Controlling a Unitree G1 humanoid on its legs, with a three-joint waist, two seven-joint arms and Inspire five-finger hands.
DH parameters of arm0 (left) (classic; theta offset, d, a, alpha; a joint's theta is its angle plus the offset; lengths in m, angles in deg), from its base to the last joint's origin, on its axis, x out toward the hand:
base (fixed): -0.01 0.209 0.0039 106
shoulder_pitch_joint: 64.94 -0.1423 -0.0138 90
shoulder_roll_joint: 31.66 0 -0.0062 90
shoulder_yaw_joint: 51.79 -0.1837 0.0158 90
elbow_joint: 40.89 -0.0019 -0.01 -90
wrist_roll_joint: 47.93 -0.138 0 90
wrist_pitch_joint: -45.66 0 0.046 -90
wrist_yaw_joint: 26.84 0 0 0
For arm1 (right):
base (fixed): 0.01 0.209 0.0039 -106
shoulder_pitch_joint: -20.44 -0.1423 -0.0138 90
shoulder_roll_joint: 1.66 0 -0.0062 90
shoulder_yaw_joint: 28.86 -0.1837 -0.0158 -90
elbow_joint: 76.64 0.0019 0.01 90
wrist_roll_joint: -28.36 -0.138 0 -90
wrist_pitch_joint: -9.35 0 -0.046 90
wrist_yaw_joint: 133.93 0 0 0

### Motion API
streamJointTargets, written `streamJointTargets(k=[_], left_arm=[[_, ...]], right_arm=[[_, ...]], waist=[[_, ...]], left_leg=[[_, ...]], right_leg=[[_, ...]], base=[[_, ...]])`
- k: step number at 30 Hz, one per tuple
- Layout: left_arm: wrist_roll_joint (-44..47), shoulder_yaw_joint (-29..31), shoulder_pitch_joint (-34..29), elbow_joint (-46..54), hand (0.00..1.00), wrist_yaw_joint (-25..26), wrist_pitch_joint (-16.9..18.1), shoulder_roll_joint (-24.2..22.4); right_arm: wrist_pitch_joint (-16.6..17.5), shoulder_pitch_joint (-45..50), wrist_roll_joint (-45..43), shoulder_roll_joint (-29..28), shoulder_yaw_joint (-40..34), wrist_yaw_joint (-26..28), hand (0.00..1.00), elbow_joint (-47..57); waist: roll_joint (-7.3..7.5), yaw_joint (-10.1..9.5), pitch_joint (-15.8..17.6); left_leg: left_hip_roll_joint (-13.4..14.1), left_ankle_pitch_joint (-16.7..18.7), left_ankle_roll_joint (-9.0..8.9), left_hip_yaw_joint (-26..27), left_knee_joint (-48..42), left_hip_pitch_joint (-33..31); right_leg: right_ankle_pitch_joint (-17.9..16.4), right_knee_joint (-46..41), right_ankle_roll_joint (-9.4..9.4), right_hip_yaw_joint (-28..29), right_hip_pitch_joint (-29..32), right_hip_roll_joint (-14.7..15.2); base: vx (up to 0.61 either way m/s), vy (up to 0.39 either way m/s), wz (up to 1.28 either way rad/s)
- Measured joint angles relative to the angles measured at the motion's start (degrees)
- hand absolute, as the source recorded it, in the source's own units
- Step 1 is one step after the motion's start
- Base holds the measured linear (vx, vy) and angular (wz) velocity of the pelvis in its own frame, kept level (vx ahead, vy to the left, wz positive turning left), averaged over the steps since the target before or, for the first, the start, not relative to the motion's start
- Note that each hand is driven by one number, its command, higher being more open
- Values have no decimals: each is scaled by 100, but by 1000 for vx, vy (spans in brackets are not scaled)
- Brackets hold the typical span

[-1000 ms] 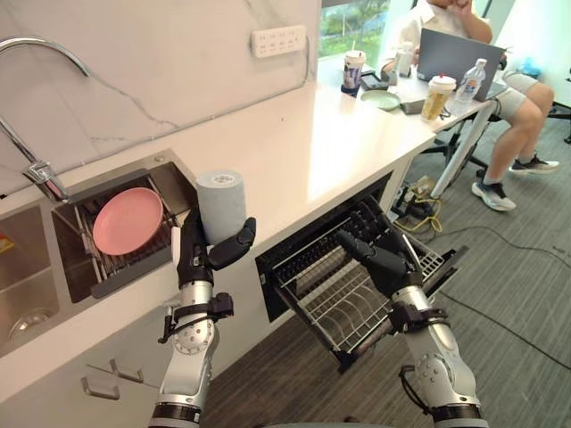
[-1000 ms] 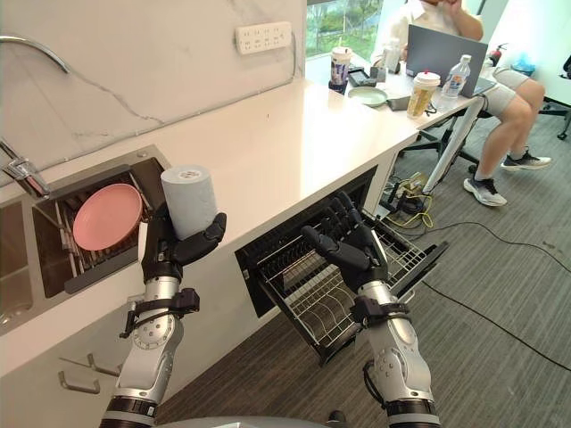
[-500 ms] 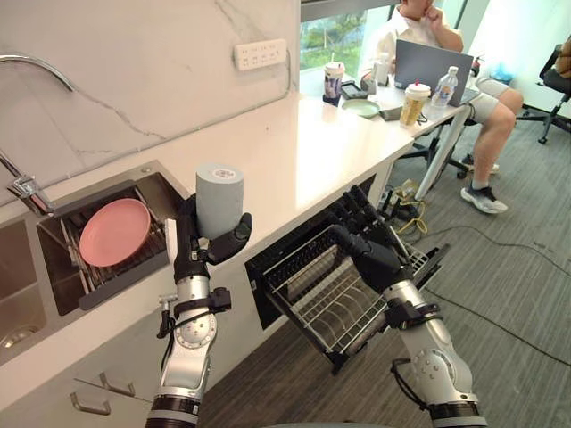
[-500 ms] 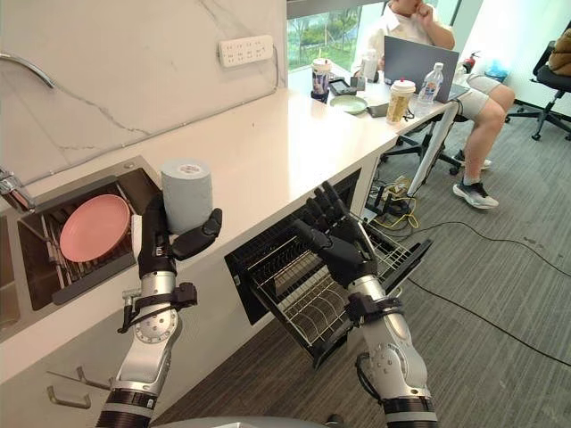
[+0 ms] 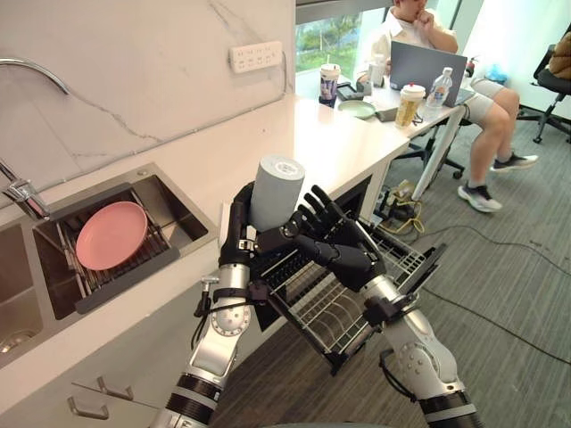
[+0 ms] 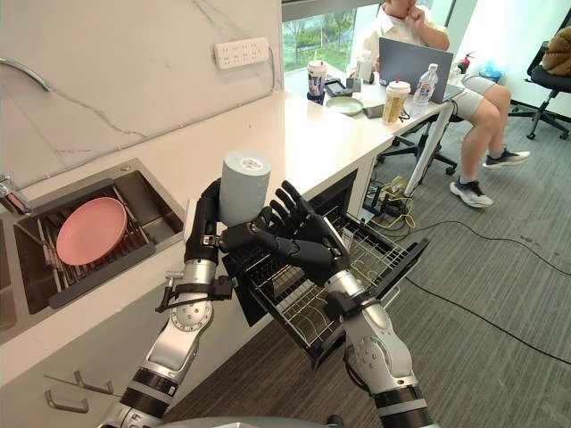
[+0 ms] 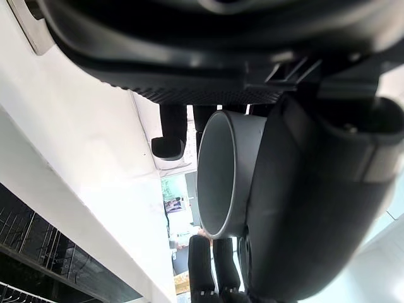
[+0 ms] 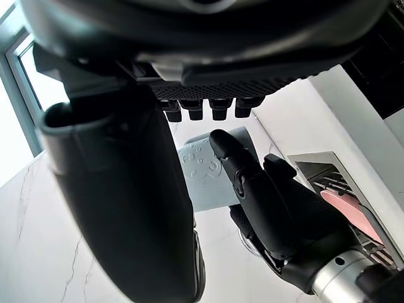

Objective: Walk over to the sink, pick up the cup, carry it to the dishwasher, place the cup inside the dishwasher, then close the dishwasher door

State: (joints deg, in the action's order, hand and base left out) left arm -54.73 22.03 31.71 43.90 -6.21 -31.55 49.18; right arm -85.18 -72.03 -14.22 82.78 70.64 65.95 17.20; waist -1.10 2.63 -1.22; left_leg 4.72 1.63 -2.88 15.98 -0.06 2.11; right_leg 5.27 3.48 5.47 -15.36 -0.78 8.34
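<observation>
While the grey cup [image 5: 275, 189] is upside down in the air, gripped by the curled fingers and thumb of the left hand [image 5: 237, 234], we see it poised over the front edge of the white counter [image 5: 312, 143]. The right hand [image 5: 346, 254], fingers spread straight and holding nothing, sits just beside the cup; we cannot tell whether it touches. Below both hands the wire rack [image 5: 343, 308] juts out over the open dishwasher door [image 5: 426, 267]. Further left, a pink plate [image 5: 111, 234] leans in the sink [image 5: 169, 209]. At the counter's far end a person [image 5: 419, 27] sits at a laptop [image 5: 426, 67].
</observation>
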Motion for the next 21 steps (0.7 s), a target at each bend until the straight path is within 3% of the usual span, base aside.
streamJointTargets(k=[21], left_arm=[[-10,-650,381,-29,0,254,-267,-28]], right_arm=[[-4,-729,462,-16,391,-1601,100,-10]], waist=[[-5,-19,-11]], left_leg=[[-73,-408,24,-158,488,101]], right_leg=[[113,82,-50,-146,-5,-7]], base=[[-37,-12,4]])
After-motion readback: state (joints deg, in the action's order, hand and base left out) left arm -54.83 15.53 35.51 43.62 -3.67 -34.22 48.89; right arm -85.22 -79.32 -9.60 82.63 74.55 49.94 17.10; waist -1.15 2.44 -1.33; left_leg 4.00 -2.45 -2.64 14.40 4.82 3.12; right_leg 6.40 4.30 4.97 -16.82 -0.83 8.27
